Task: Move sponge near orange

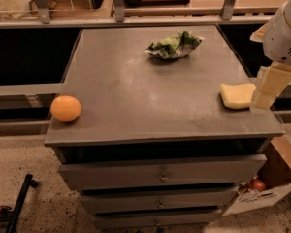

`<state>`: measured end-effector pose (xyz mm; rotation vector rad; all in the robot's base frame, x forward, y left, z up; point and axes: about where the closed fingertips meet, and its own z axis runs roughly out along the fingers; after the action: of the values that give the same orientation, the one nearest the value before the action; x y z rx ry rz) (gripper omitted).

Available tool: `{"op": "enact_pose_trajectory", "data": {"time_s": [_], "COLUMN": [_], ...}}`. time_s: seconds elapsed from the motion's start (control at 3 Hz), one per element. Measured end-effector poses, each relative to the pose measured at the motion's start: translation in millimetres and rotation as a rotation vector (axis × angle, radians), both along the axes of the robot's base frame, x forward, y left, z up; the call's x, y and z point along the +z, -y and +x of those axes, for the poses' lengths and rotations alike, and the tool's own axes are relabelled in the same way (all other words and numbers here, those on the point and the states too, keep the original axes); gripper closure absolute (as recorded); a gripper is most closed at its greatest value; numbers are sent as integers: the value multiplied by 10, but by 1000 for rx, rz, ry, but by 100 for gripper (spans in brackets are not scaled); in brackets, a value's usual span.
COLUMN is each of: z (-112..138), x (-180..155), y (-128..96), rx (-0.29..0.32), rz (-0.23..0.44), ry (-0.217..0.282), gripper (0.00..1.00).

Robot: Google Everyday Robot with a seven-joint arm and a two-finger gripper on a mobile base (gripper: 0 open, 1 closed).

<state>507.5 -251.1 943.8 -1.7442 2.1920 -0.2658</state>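
And there was the sponge, pale yellow, lying flat at the right edge of the grey table, toward the front corner. The orange sat way over at the front left corner, well apart from it, the whole width of the table between them.

At the back, a crumpled green-and-white snack bag had its print too wrinkled to read. Down by the floor on the right, a cardboard box showed a white flap with marks too faint to make out.

The arm came in from the upper right, its white rounded casing hanging beyond the table's right edge. Below it the cream-coloured pincer pointed downward and a touch leftward, its tip just beside the sponge's right end. Whether they touched, I couldn't tell, nor how far the pincer was open or whether it had hold of anything. Below the tabletop, the drawers stood slightly pulled out.
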Motion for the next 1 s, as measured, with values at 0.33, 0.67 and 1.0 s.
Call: {"op": "enact_pose_trajectory", "data": {"time_s": [0.33, 0.67, 1.0], "z": [372, 617, 731], "x": [-156, -237, -275], "y": [88, 190, 289], "rx": [26, 26, 21], "rz": [-10, -15, -13], "ry": [-3, -17, -36], "gripper": [0, 0, 0]}}
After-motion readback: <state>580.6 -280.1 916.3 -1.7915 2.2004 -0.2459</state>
